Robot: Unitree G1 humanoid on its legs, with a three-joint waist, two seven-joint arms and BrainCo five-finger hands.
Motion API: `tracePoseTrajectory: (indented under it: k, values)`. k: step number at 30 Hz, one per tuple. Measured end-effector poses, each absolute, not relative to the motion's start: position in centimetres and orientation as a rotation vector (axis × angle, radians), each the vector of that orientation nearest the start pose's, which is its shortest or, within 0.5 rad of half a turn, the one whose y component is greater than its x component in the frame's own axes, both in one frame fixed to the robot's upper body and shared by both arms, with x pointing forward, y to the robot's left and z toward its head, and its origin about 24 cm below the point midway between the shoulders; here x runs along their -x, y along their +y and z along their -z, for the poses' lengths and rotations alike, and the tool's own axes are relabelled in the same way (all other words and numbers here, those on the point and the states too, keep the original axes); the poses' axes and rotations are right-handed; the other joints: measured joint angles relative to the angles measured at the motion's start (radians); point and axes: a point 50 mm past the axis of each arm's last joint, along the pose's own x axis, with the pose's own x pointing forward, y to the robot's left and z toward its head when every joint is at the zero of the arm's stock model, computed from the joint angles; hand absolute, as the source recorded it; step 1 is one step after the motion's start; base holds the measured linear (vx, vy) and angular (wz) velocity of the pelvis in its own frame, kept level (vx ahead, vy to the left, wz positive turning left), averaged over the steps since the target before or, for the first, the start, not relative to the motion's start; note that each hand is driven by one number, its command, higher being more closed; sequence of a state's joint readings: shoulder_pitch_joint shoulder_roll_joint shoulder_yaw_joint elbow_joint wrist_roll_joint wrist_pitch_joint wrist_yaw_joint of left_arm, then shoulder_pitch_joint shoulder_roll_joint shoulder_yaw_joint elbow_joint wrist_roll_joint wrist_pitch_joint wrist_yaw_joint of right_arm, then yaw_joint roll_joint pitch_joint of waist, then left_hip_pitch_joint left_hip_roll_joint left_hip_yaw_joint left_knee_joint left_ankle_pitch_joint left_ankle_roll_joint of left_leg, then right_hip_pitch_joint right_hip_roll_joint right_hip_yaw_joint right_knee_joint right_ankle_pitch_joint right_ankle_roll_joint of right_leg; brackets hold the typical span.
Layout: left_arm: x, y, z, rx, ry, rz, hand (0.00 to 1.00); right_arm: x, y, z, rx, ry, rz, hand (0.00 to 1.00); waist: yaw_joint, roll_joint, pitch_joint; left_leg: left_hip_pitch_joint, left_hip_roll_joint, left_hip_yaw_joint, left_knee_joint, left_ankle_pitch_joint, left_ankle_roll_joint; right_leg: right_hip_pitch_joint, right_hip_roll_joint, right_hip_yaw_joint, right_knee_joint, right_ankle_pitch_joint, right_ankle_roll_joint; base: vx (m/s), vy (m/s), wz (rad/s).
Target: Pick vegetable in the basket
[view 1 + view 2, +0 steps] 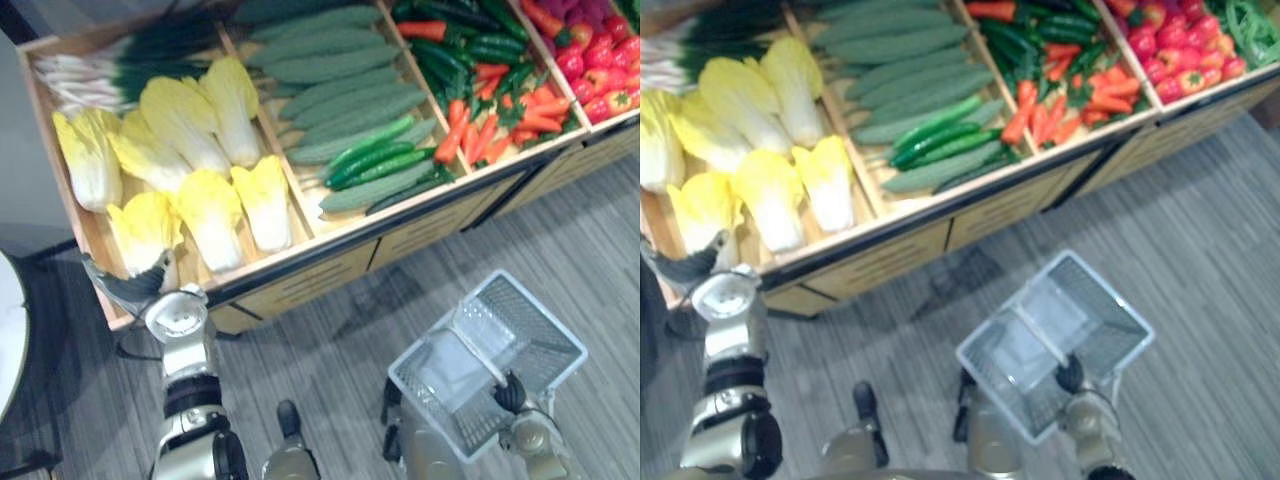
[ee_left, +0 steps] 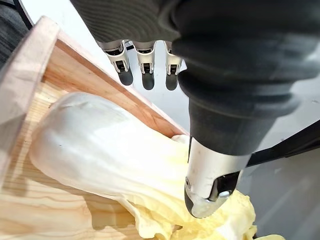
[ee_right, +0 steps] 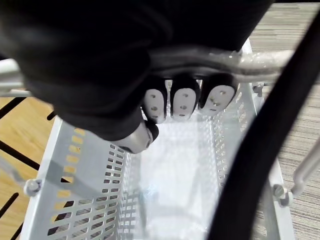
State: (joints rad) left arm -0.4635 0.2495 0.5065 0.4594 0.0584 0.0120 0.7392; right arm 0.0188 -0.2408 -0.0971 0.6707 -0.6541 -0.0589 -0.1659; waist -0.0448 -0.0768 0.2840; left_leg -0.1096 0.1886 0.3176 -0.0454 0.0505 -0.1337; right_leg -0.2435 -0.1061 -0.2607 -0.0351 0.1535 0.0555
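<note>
The left hand [image 1: 128, 283], fingers [image 2: 146, 67] straight and thumb spread wide, hovers just over the nearest cabbage [image 1: 145, 230] in the crate's [image 1: 300, 262] 7 o'clock corner, where it lies 12-to-6 with its white stem toward the robot, while the right hand [image 1: 510, 392], at 4 o'clock, has its fingers curled round the basket's [image 1: 545, 335] handle.

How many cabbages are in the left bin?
7 cabbages: four in the back row, three in front, the front-left one at the left hand. More could hide underneath.
</note>
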Motion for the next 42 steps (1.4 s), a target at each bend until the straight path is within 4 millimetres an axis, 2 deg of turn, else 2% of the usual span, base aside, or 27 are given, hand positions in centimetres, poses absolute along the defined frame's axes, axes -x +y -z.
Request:
tracePoseTrajectory:
  k: [5, 12, 17, 22, 27, 30, 31, 35, 42]
  values:
    - [-29.6, 33.5, -9.7, -0.108, -0.026, -1.203, 0.0, -20.7, -24.4, 7.4, 0.891, 0.53, 0.056, 1.0, 0.014, -0.011, 0.046, -0.011, 0.0, 0.006, 0.008, -0.002, 0.002, -0.016, 0.002, 0.018, 0.0, 0.006, -0.003, 0.0, 0.001, -0.07]
    - [-30.1, 34.0, -10.8, -0.113, -0.043, -1.22, 0.0, -21.2, -24.2, 7.1, 0.895, 0.504, 0.063, 1.0, 0.019, -0.016, 0.067, -0.024, 0.001, 0.016, 0.014, -0.004, 0.003, -0.033, 0.003, 0.03, 0.0, 0.011, -0.004, 0.0, 0.003, -0.03]
    - [-30.2, 34.2, -10.7, -0.158, -0.024, -1.225, 0.0, -21.3, -24.0, 7.1, 0.891, 0.497, 0.06, 1.0, 0.019, -0.018, 0.072, -0.021, 0.001, 0.027, 0.014, -0.004, 0.003, -0.034, 0.004, 0.038, 0.0, 0.013, -0.003, 0.01, 0.006, -0.04]
    - [-30.8, 34.1, -11.7, -0.234, -0.042, -1.2, 0.0, -22.0, -23.9, 6.6, 0.894, 0.474, 0.065, 1.0, 0.022, -0.023, 0.099, -0.027, 0.0, 0.026, 0.015, -0.003, 0.004, -0.038, 0.003, 0.039, 0.0, 0.014, -0.002, 0.0, 0.0, 0.0]
    - [-31.1, 33.8, -12.1, -0.303, -0.041, -1.178, 0.0, -22.3, -23.9, 6.5, 0.898, 0.466, 0.065, 1.0, 0.026, -0.023, 0.1, -0.04, -0.002, 0.023, 0.015, -0.002, 0.005, -0.044, 0.001, 0.037, 0.0, 0.016, -0.004, 0.03, 0.012, 0.03]
    - [-31.9, 33.4, -12.7, -0.389, -0.049, -1.128, 0.0, -22.5, -23.9, 6.3, 0.903, 0.457, 0.061, 1.0, 0.027, -0.023, 0.1, -0.044, -0.004, 0.006, 0.015, 0.002, 0.007, -0.046, -0.003, 0.026, 0.0, 0.016, -0.004, 0.04, 0.017, 0.12]
    - [-32.5, 33.0, -12.9, -0.456, -0.041, -1.049, 0.0, -22.9, -23.6, 6.1, 0.906, 0.443, 0.054, 1.0, 0.027, -0.027, 0.103, -0.046, -0.005, 0.003, 0.015, 0.003, 0.008, -0.046, -0.004, 0.024, 0.001, 0.017, -0.003, 0.04, 0.014, 0.07]
    - [-33.0, 32.1, -13.1, -0.582, -0.054, -0.993, 0.0, -23.5, -23.2, 5.7, 0.906, 0.403, 0.041, 1.0, 0.026, -0.031, 0.116, -0.045, -0.008, 0.003, 0.014, 0.003, 0.008, -0.047, -0.006, 0.024, 0.001, 0.018, -0.002, 0.03, 0.013, 0.01]
    - [-33.2, 31.5, -13.1, -0.666, -0.068, -0.953, 0.0, -23.7, -23.2, 5.5, 0.906, 0.395, 0.042, 1.0, 0.031, -0.029, 0.119, -0.046, -0.009, 0.006, 0.014, 0.003, 0.008, -0.047, -0.007, 0.027, 0.001, 0.018, -0.002, 0.04, 0.012, 0.0]
